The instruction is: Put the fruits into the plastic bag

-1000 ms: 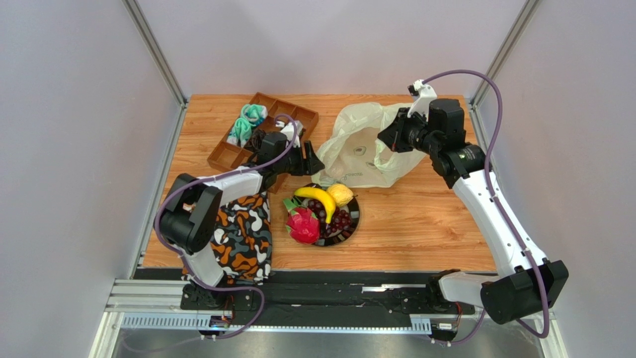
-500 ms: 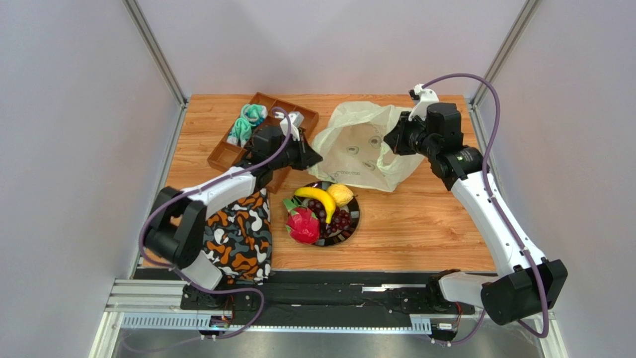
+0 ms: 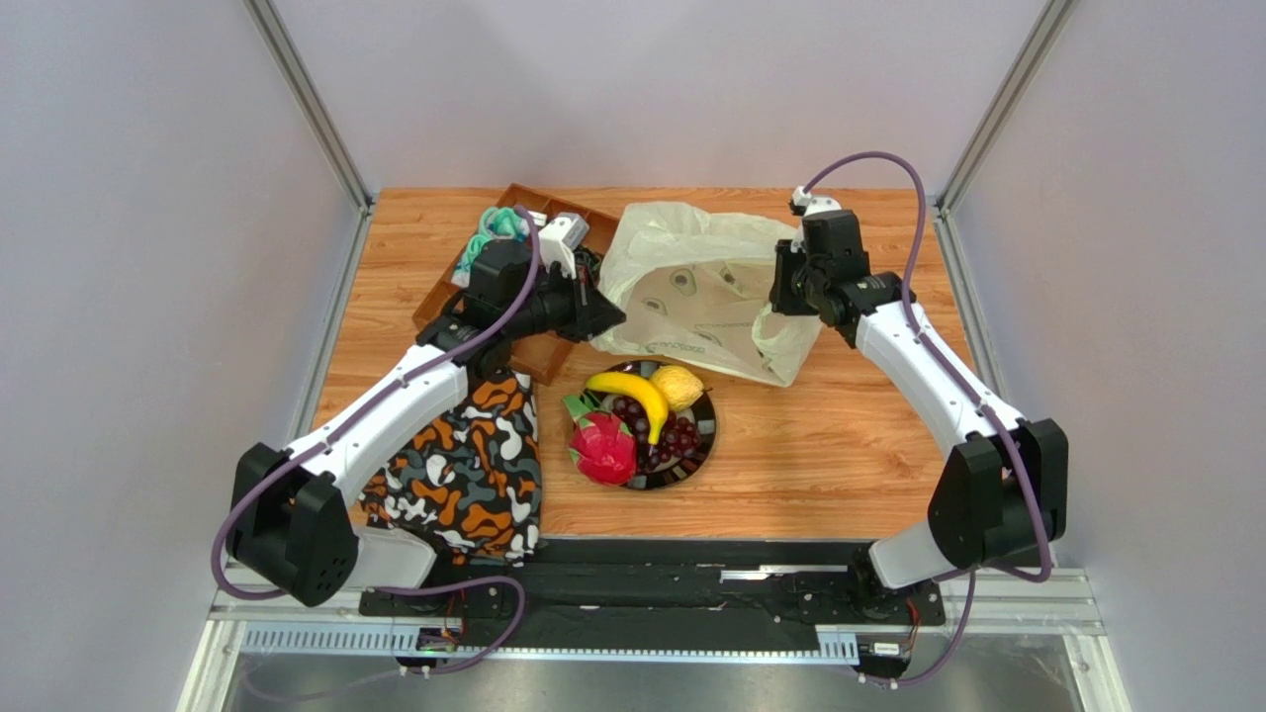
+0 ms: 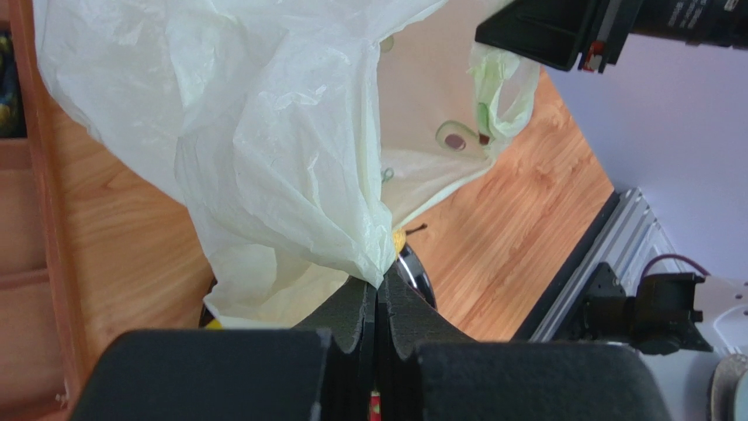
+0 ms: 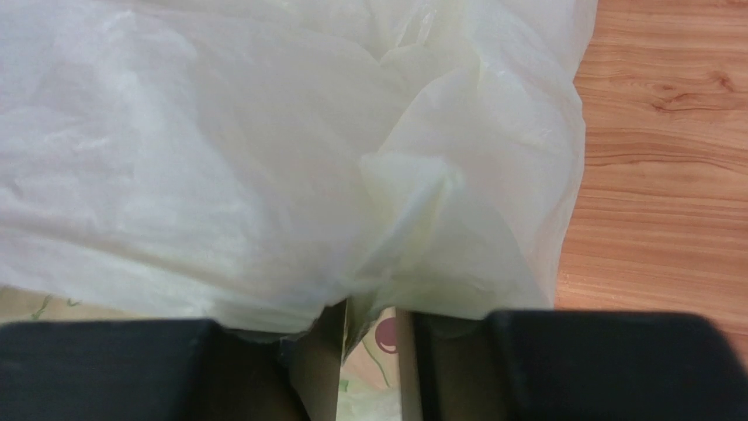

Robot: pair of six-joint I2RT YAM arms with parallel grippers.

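Note:
The plastic bag (image 3: 696,285) lies at the back middle of the table, stretched between both grippers. My left gripper (image 3: 605,315) is shut on the bag's left edge; in the left wrist view the film (image 4: 290,149) bunches to a point at the closed jaws (image 4: 377,288). My right gripper (image 3: 779,291) is at the bag's right edge. In the right wrist view its fingers (image 5: 321,351) stand slightly apart, with bag film (image 5: 263,158) draped over them and an avocado print showing through the gap. A banana (image 3: 632,395), round yellow fruit (image 3: 679,386), grapes (image 3: 678,441) and dragon fruit (image 3: 602,447) rest on a black plate (image 3: 711,426).
A brown wooden compartment tray (image 3: 537,352) holding teal rolled cloths (image 3: 497,238) sits at the back left, under my left arm. An orange-black-white patterned cloth (image 3: 468,467) lies at the front left. Bare wood (image 3: 832,430) shows right of the plate.
My left gripper shut on the bag's left edge and raised it. My right gripper moved lower at the bag's right edge, and its jaws parted. The bag is spread wider.

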